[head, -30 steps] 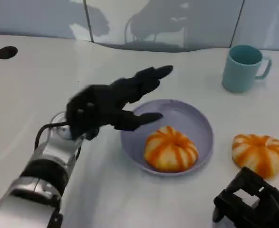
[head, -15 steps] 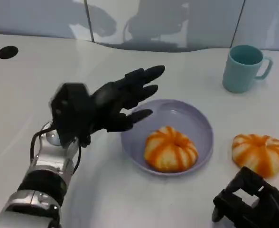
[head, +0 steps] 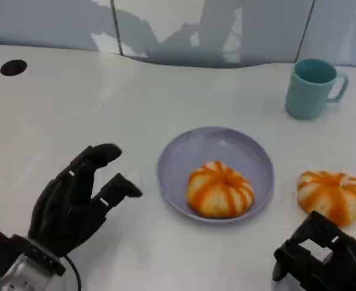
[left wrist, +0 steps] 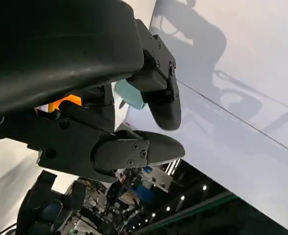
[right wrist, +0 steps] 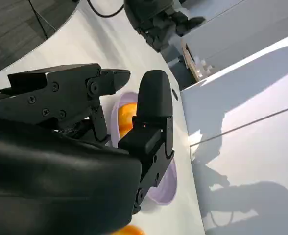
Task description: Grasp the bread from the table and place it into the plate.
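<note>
One orange-and-white striped bread (head: 219,190) lies in the lavender plate (head: 226,145) at the table's middle. A second bread like it (head: 331,195) sits on the table to the plate's right. My left hand (head: 75,206) is low at the left, well clear of the plate, fingers apart and holding nothing. My right hand (head: 323,257) rests near the front edge, just in front of the second bread, and grips nothing. The right wrist view shows its fingers (right wrist: 85,88) only slightly apart, with the plate (right wrist: 166,188) and the bread in it (right wrist: 126,113) beyond them.
A teal mug (head: 311,86) stands at the back right. Dark round holes (head: 13,67) mark the tabletop at the far left and the far right edge. A white wall panel runs along the back.
My left hand has pulled back from over the plate's left rim to the lower left, near my body. The bread stays in the plate. The right hand has not moved.
</note>
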